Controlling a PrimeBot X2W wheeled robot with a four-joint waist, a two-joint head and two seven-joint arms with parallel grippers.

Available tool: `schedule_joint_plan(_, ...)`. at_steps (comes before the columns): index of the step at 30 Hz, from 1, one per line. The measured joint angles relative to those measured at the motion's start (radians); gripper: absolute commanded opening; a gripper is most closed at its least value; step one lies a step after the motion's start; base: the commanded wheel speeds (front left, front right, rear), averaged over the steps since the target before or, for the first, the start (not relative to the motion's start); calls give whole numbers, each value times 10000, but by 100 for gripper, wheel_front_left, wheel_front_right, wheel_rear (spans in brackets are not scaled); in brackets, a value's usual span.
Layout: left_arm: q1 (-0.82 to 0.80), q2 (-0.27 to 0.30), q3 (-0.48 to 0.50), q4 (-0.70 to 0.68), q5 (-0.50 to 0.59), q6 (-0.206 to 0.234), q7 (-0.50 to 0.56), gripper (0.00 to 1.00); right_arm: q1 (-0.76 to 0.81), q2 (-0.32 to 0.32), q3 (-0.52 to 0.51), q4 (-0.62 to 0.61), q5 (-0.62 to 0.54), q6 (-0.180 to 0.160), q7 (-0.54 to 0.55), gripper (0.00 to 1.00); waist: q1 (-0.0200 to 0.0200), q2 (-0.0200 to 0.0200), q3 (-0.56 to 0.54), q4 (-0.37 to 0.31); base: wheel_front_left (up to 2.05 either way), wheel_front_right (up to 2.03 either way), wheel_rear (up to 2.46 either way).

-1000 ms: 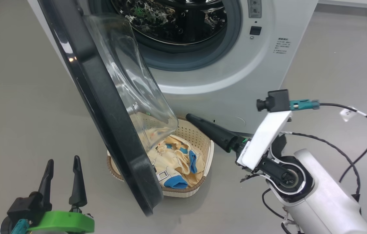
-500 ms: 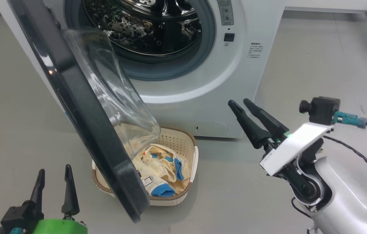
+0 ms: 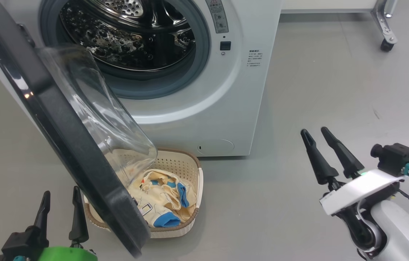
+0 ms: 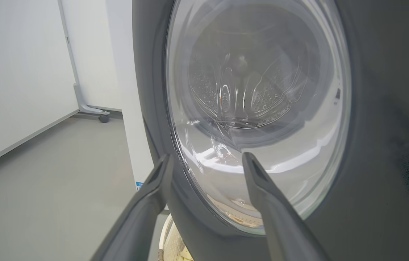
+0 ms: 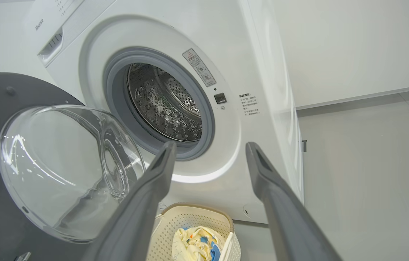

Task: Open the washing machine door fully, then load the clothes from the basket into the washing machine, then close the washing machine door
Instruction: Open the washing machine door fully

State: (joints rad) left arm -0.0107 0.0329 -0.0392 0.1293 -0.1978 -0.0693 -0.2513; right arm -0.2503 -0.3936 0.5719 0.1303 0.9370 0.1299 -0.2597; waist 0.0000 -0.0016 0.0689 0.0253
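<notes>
Both pincers stand open, gripping nothing. Just right of the left pincer (image 3: 61, 192) stands the washing machine door (image 3: 81, 152), its lower rim overlapping the basket (image 3: 197, 181) beyond it on the floor (image 3: 298, 90). The clothes (image 3: 161, 203) lie heaped inside that basket, well left of the right pincer (image 3: 314, 131). Ahead and left of it, the washing machine (image 3: 204, 119) shows its bare steel drum (image 3: 124, 40).

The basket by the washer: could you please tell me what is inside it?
Cream-yellow clothes with blue cuffs lie in the basket. The open washing machine door covers its left part, but only what is under its dark rim is hidden.
</notes>
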Motion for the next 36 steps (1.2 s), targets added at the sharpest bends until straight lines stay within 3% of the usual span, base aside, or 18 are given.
schedule_joint_plan(10, 24, 2, -109, 23, 52, -73, 0, 100, 718, -272, -957, 1129, -1250, -88, 0, 100, 0, 0, -48, -185, 0, 0, 0)
schedule_joint_plan(19, 158, 2, -107, 67, 56, -73, 0, 100, 1073, 403, -2706, 972, -2320, -433, 12, 100, 0, 0, -43, -208, 0, 0, 0)
schedule_joint_plan(36, 160, 2, -130, 82, 142, -82, 0, 100, 2074, 1227, -4460, 688, -4431, -443, 13, 100, 0, 0, -28, -38, 0, 0, 0)
